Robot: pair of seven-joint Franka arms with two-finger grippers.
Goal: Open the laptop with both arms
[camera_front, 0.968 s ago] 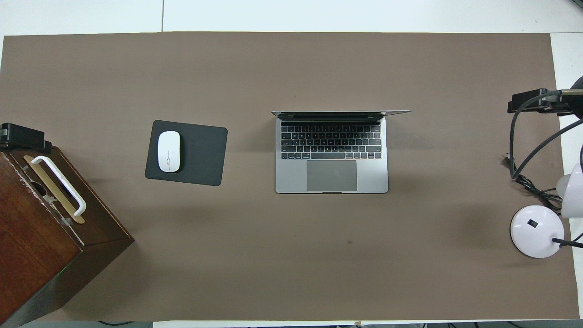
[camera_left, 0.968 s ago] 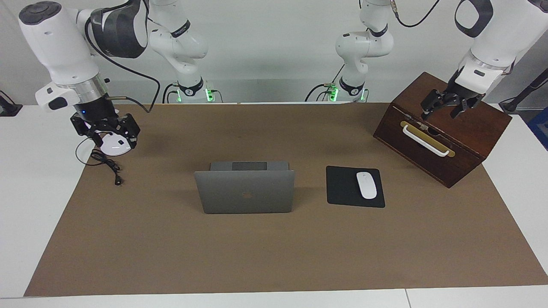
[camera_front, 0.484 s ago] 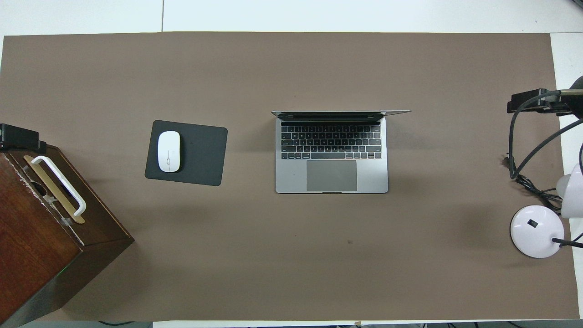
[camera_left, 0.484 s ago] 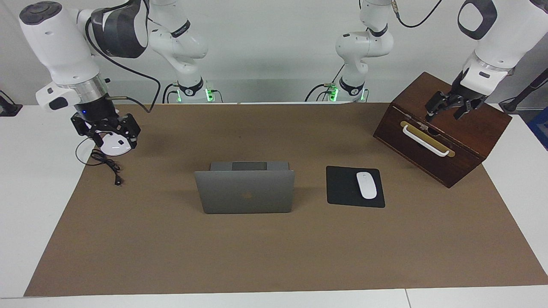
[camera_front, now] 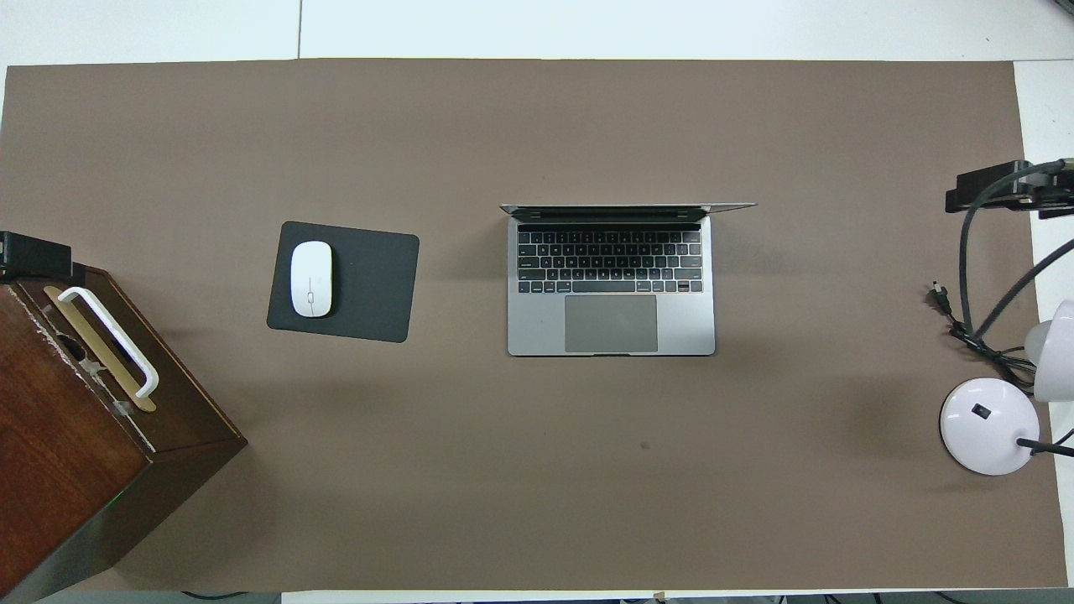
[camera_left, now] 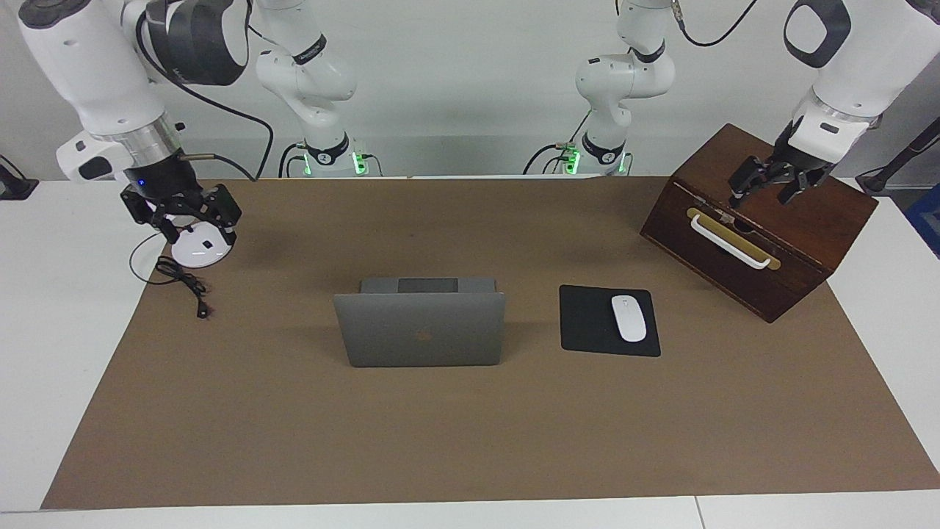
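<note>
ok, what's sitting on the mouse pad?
Only the white mouse, lying on the mouse pad at its end toward the left arm. The rest of the pad's top is bare. Anything under the pad is covered.

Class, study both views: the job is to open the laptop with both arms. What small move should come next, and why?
Probably none on the laptop: its lid already stands upright with the keyboard showing. Best guess is that both arms simply retire and stop. The left gripper hangs over the wooden box and the right gripper over the brown mat's right side, both apart from the laptop, jaws open and holding nothing.
</note>
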